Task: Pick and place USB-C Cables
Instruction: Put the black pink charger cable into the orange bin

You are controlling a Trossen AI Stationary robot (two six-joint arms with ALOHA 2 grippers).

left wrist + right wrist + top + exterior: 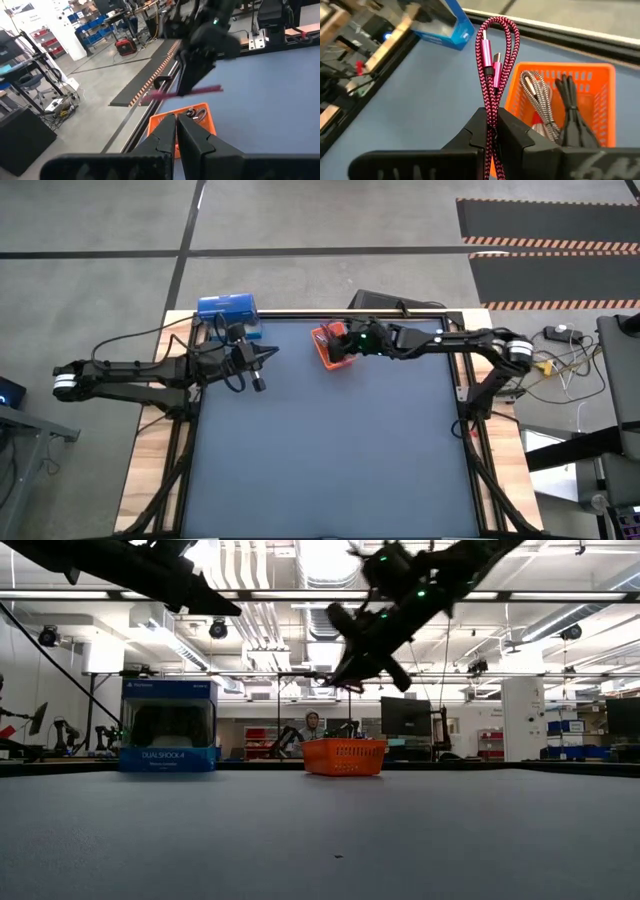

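My right gripper (492, 131) is shut on the magenta-pink USB-C cable (496, 45) and hovers over the small orange tray (322, 338) near the table's far edge. A silver-grey cable (536, 92) and a black cable (571, 102) lie inside that tray (605, 75). No white cable shows. My left gripper (176, 131) is shut and empty; it hangs above the table left of the tray (206, 111), beside the blue box (228, 308). From there the right gripper (192, 75) and the pink cable (210, 90) show above the tray. My right gripper pinches the doubled-up magenta-pink cable between its two fingers, across several strands (491, 111) partway along the bundle. The looped end and two plugs (492, 62) stick out ahead of the fingertips. The fingers slant down from the table's right. The cable is lifted clear, roughly level above the tray (345, 756).
The blue box (168, 725) stands at the far left of the table. The dark mat (330, 460) stretches bare toward the near edge. A black frame rail (400, 315) runs along the far edge behind the tray. A person (313, 726) sits in the room beyond.
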